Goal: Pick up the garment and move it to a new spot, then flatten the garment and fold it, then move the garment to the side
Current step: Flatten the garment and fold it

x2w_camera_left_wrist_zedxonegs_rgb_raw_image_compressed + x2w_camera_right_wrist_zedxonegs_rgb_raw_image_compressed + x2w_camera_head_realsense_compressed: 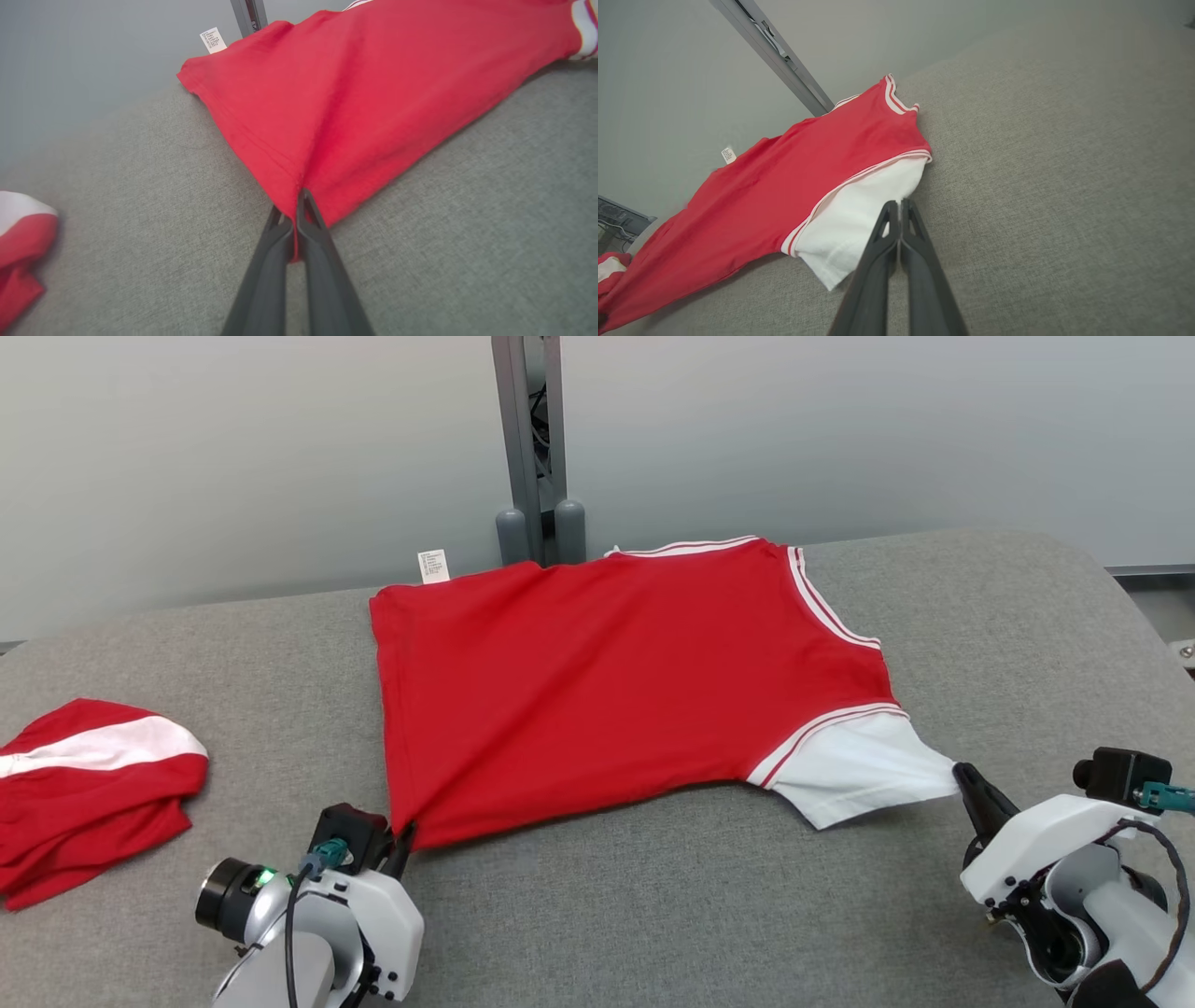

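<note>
Head view: we see the red garment point(607, 691) spread on the grey surface point(653, 915), left gripper point(403, 845) at its near corner, right gripper point(962, 775) at its white sleeve point(854, 770). Left wrist view: our jaws clench the red hem point(280, 186). Right wrist view: our jaws clench the sleeve.

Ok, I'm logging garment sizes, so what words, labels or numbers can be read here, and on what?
Tag at the far corner of the shirt: rows of print, too small to read.
Nothing else bears readable text.
</note>
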Robot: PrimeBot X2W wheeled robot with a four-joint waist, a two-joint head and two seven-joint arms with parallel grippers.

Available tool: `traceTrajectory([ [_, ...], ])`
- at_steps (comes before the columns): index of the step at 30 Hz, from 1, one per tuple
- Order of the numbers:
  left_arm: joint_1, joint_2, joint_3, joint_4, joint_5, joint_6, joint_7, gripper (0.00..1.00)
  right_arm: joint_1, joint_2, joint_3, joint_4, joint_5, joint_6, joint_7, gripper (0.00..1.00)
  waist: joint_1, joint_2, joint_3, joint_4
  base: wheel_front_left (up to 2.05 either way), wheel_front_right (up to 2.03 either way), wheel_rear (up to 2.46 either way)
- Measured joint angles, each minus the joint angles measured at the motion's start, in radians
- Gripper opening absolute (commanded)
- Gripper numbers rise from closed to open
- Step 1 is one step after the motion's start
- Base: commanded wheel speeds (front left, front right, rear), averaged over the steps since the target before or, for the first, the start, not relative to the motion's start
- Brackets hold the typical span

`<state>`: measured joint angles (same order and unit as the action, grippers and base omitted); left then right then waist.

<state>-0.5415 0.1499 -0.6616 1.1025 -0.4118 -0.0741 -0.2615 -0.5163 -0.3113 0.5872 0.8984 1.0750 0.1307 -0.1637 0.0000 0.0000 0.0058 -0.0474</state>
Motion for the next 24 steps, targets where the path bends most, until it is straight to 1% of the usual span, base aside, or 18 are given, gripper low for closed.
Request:
traceTrajectory([
  [2, 0.019, 0.005, -0.006, -0.019, 0.005, 0.007, 0.0, 0.0, 0.011, -0.01, 0.007, -0.028, 0.019, 0.0, 0.029, 0.0, 0.0, 0.0, -0.002, 0.002, 0.0, 0.0, 0.0],
  [7, 0.053, 0.036, -0.017, -0.065, 0.014, 0.028, 0.0, 0.0, 0.034, -0.046, 0.018, -0.1, 0.054, 0.0, 0.087, 0.0, 0.0, 0.0, 0.002, 0.008, 0.0, 0.0, 0.0],
  [13, 0.13, 0.084, -0.03, -0.131, 0.014, 0.049, 0.015, 0.0, 0.092, -0.078, -0.01, -0.161, 0.115, 0.0, 0.155, 0.0, 0.0, 0.0, -0.014, 0.006, 0.0, 0.0, 0.0],
  [20, 0.191, 0.159, -0.037, -0.258, 0.014, 0.068, 0.069, 0.0, 0.171, -0.113, -0.054, -0.272, 0.194, 0.0, 0.299, 0.0, 0.0, 0.0, -0.025, -0.001, 0.0, 0.0, 0.0],
  [24, 0.225, 0.197, -0.042, -0.351, 0.013, 0.075, 0.113, 0.0, 0.215, -0.146, -0.072, -0.342, 0.212, 0.0, 0.371, 0.0, 0.0, 0.0, -0.024, -0.005, 0.0, 0.0, 0.0],
])
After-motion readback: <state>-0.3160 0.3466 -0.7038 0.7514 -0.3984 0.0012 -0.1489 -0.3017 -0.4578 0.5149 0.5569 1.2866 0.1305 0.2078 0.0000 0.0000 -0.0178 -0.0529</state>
